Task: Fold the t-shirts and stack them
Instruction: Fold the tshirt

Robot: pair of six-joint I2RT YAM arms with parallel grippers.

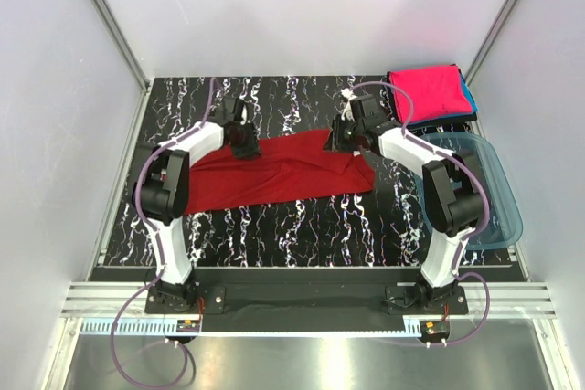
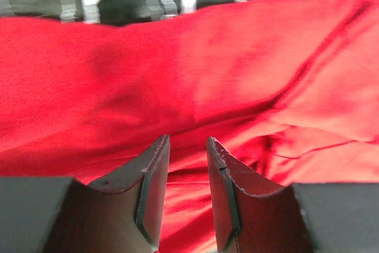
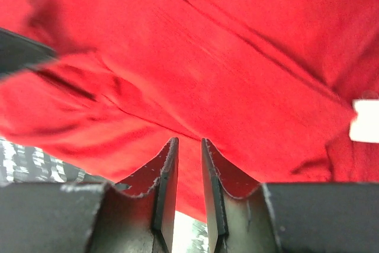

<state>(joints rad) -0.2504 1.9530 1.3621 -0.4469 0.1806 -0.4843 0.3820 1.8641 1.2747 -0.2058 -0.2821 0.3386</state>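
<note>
The dark red t-shirt [image 1: 274,175] lies spread as a long band across the middle of the black marbled table [image 1: 302,226]. My left gripper [image 1: 245,145] is down at the shirt's far edge, left of centre. Its jaws [image 2: 187,141] stand a narrow gap apart, with red cloth [image 2: 195,69] showing in the gap. At the far edge further right is my right gripper [image 1: 338,140]. It too is narrowly parted [image 3: 188,143], with the cloth's edge [image 3: 192,199] in the gap. A white neck label [image 3: 364,121] shows to its right. A folded pink t-shirt [image 1: 425,90] lies on a teal-blue one [image 1: 468,96] at the back right.
A translucent blue plastic tub [image 1: 480,191] sits at the table's right side, close to the right arm. White walls and metal frame posts enclose the table on three sides.
</note>
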